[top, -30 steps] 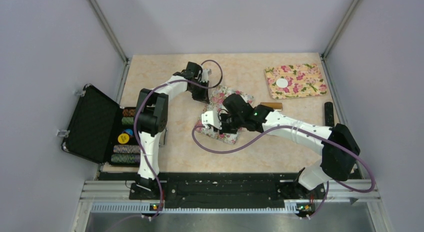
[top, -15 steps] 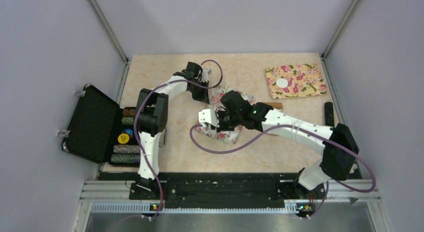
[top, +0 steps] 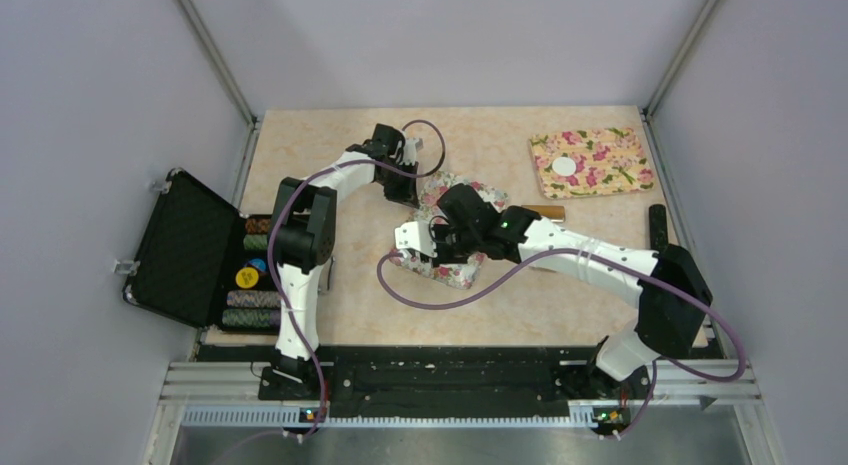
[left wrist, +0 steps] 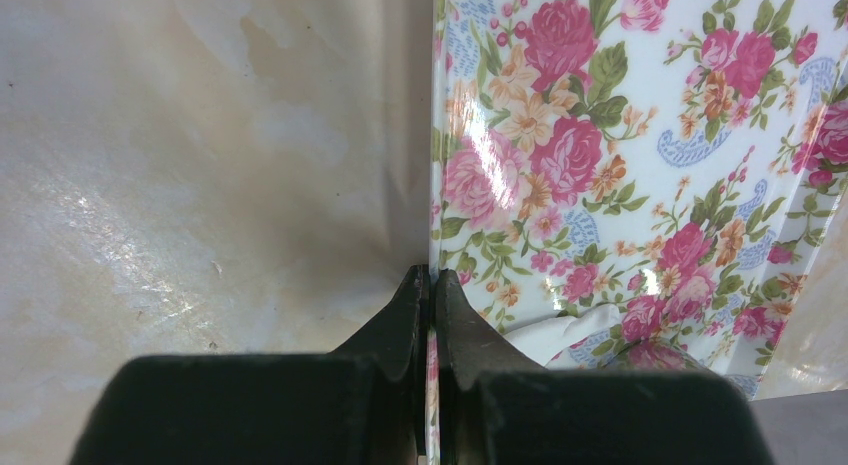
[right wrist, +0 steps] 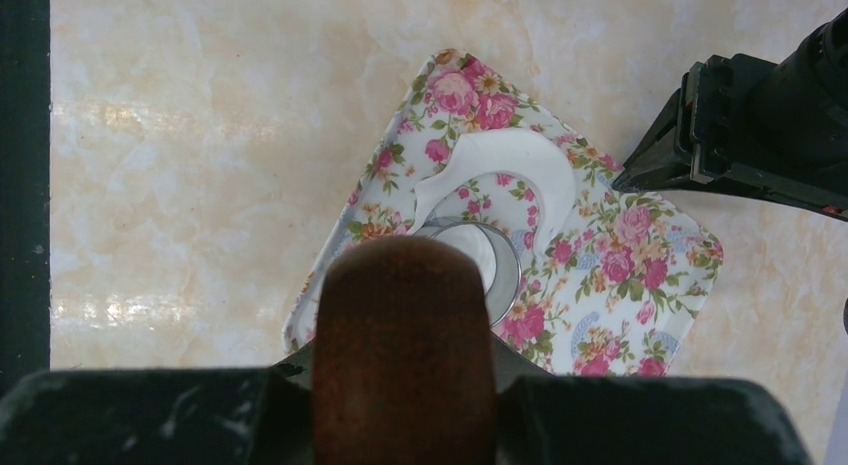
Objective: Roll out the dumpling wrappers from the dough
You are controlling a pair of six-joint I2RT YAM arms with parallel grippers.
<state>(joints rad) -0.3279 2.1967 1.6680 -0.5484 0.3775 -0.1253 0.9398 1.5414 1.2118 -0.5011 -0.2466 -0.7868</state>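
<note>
The floral mat [right wrist: 620, 255] is lying under both grippers. The left gripper [left wrist: 432, 285] is pinching the mat's edge, jaws shut tight. The right gripper [right wrist: 405, 395] is squeezing a brown wooden thing [right wrist: 405, 305], maybe a roller, over the mat. White dough [right wrist: 520, 155] is sitting on the mat.

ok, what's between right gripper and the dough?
Right wrist view: the right gripper holds a brown roller; beyond it a round metal cutter on the floral mat, then the dough.
</note>
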